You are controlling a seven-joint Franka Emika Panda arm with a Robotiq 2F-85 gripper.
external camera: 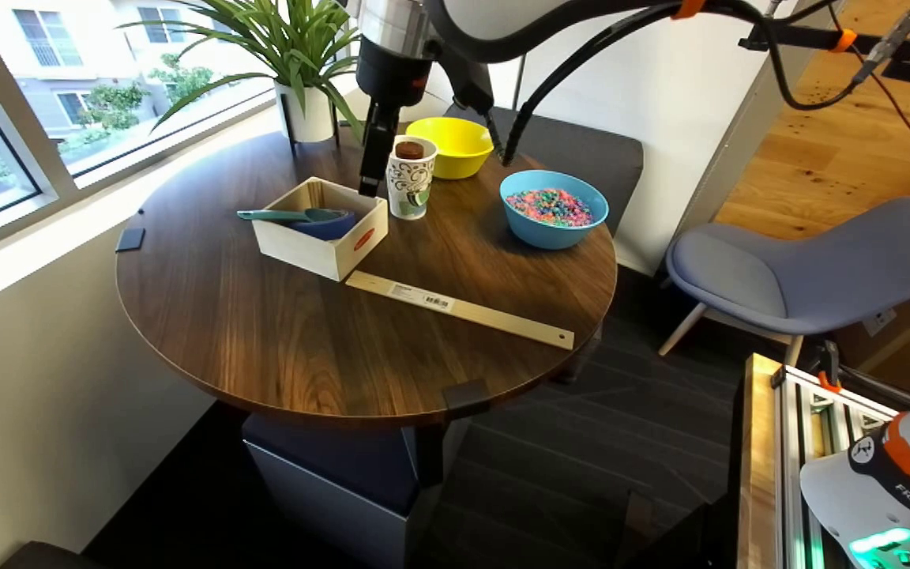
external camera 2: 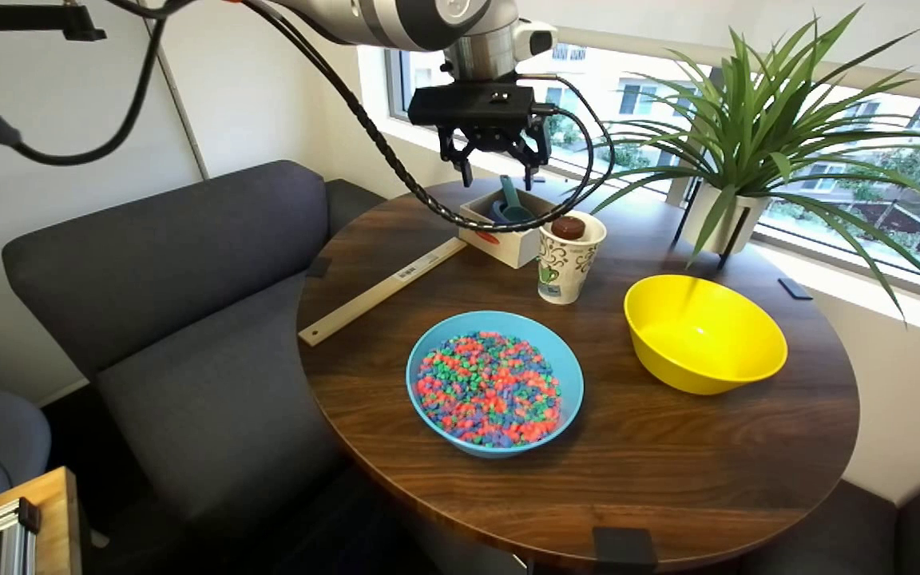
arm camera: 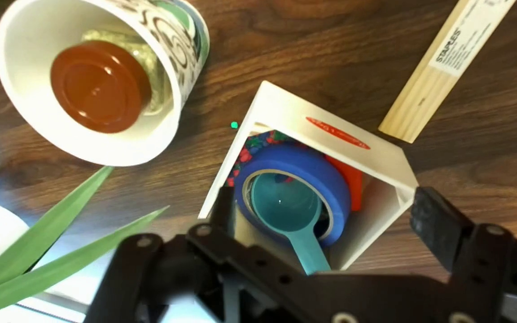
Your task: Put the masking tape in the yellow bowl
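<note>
One flat wooden ruler (external camera 2: 384,290) is farthest left in an exterior view, lying on the tabletop (external camera 2: 628,447) with its far end close to a wooden box (external camera 2: 512,249). It is low, so it should be easy to pass over. Next is the blue bowl (external camera 2: 562,363), with lots of tiny colored bits (external camera 2: 492,391) that its round sides keep from rolling away.

Then comes the gripper (external camera 2: 498,182), up over the box. Its two fingers are wide apart and hold nothing. I think they are spread to fit around the masking tape (arm camera: 319,167), a fat blue roll that lies in the box, not picked up yet. A green-blue scoop (arm camera: 285,202) sits with its round end in the tape's hole, like an egg in a nest. Its handle (external camera: 273,215) sticks out past the box's edge. The scoop could get bumped, or come along, when the tape is pinched.

After that a paper cup (external camera 2: 564,267) stands on the tabletop, with a small jar (arm camera: 99,87) inside; the cup probably helps keep the jar from tipping. It is between the box and the yellow bowl (external camera 2: 703,339), so the tape should go up high to miss it. The yellow bowl is farthest right, with its mouth facing up, just right for dropping the tape in.
</note>
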